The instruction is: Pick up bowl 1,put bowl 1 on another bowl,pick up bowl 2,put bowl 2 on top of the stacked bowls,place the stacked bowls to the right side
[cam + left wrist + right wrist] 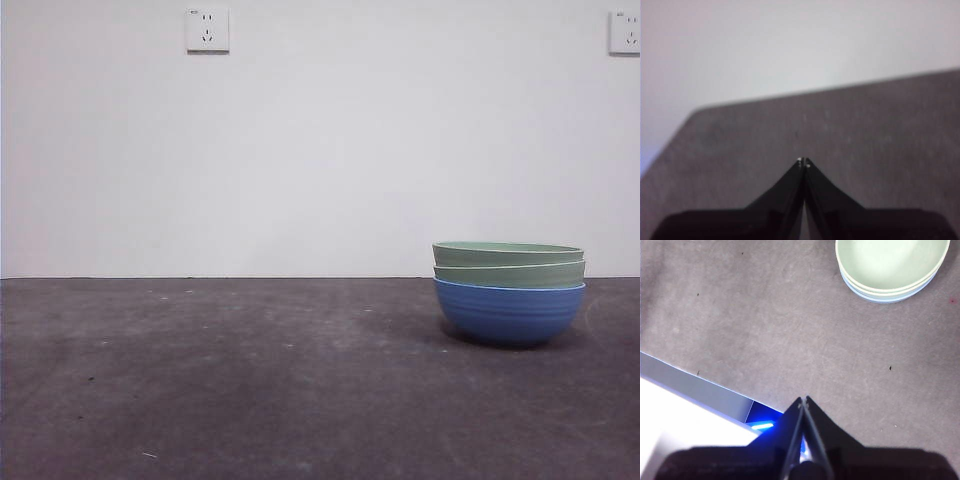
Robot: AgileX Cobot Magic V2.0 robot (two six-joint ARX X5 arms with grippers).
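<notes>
The stacked bowls [509,292] stand on the right of the dark table: the blue ridged bowl [509,313] at the bottom and two pale green bowls [508,262] nested in it. The right wrist view sees the same stacked bowls [891,269] from above, well away from my right gripper [804,399], which is shut and holds nothing. My left gripper [803,161] is shut too, over bare table with no bowl in its view. Neither arm shows in the front view.
A white wall with two power sockets [207,30] stands behind the table. The right wrist view shows the table's edge [700,385] with a white surface and a blue light beyond it.
</notes>
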